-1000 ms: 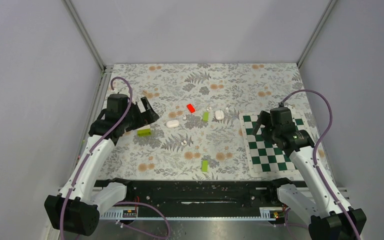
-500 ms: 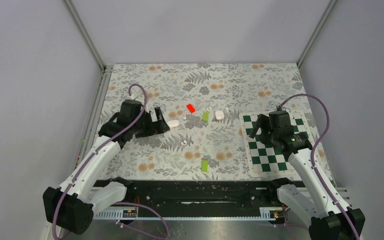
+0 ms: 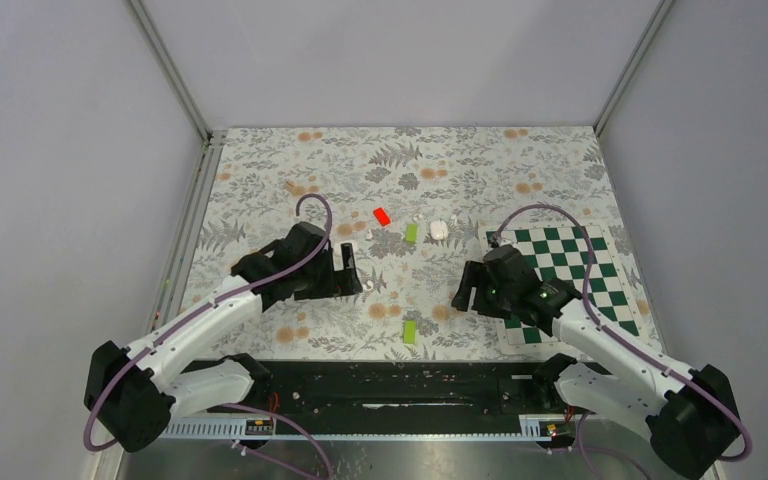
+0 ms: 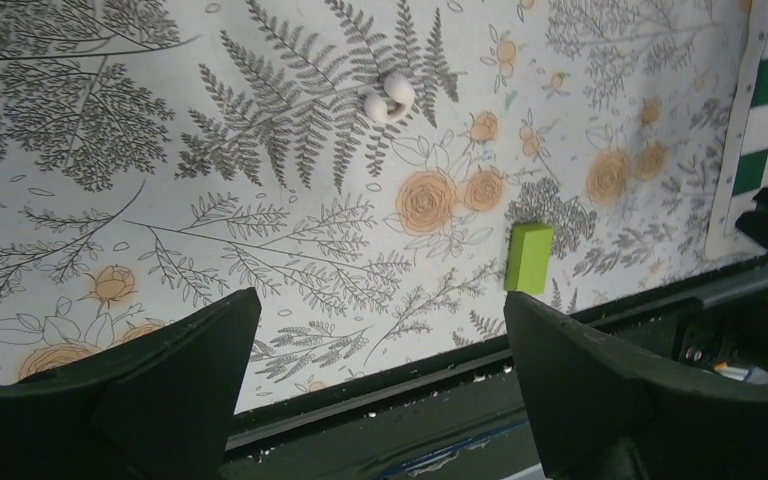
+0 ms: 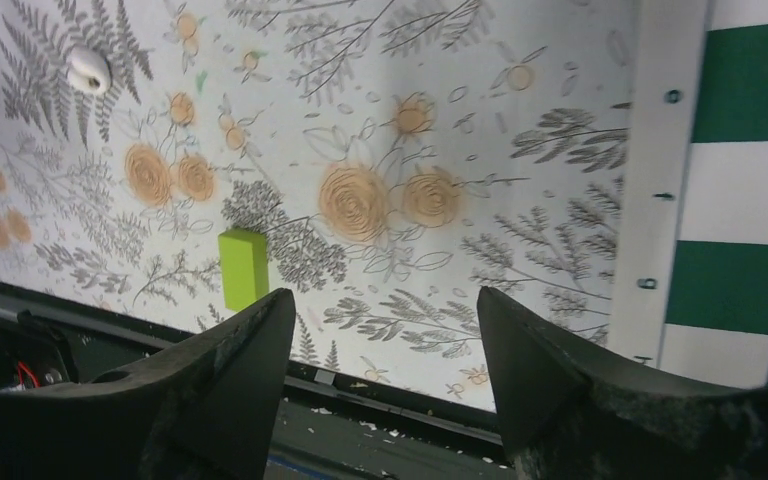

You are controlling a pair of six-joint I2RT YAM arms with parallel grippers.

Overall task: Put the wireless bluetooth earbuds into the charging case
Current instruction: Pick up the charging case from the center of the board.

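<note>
On the floral-print tabletop (image 3: 520, 160), four tiny white plastic earbuds (image 4: 387, 97) lie apart. The left gripper (image 4: 380, 310) and right gripper (image 5: 385, 300) both gape wide, empty.

Count in view: 3 green blocks (image 3: 411, 232) (image 3: 410, 330), one midway across the table (image 3: 260, 160), one at the left and one close to its near edge. Also 1 red block (image 3: 382, 215), 2 white cases (image 3: 439, 230) and 1 checkered mat (image 3: 600, 270) at the right edge. Earbuds (image 4: 398, 90): 4, lying apart; robot arms (image 3: 192, 325) (image 3: 605, 338): 2, anything under them can't be counted.
</note>
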